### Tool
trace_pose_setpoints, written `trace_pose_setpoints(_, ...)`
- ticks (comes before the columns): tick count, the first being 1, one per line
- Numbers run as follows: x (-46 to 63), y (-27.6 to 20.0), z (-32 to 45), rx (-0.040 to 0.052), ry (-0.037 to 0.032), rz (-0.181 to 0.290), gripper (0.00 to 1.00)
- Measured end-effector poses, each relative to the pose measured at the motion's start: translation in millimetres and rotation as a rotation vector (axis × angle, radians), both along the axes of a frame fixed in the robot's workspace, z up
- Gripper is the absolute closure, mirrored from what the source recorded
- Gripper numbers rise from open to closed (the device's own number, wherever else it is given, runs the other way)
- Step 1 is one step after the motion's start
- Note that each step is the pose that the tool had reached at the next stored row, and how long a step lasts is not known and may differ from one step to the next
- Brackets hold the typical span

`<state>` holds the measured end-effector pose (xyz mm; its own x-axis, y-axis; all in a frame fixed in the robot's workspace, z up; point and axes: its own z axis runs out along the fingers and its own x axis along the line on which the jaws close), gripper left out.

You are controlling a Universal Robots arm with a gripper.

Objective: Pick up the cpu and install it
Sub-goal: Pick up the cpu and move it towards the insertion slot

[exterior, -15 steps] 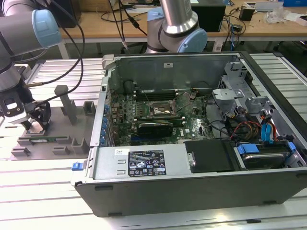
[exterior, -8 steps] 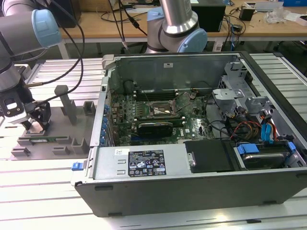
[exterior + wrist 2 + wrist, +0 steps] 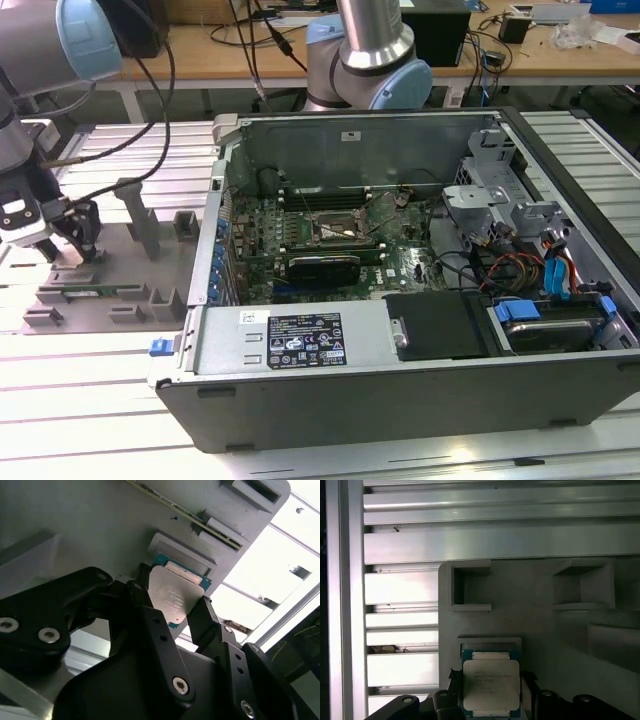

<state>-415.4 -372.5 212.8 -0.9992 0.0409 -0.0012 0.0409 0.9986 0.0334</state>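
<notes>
Slatted aluminium table [image 3: 90,410] carries the case and the tray; the open computer case [image 3: 300,395] takes up its middle and the exterior view's right, with the motherboard [image 3: 405,258] and its dark socket frame [image 3: 340,230] showing inside. My arm [image 3: 85,35] runs off the picture at the exterior view's left (only part of it is in shot); it reaches down to the grey fixture tray [image 3: 115,268] lying just beside the case. The gripper [image 3: 72,250] is down at that tray; in both wrist views its black fingers [image 3: 150,620] are drawn in narrow against two opposite edges of the cpu [image 3: 491,682], silver top facing the cameras; the fingers cover those edges, so I cannot tell whether the chip rests on the tray or is lifted clear.
</notes>
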Motion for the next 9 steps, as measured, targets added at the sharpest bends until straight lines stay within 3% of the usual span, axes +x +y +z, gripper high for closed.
trace_pose_setpoints(9,0.0,0.1,24.6,0.0,-0.0007,0.0,0.45)
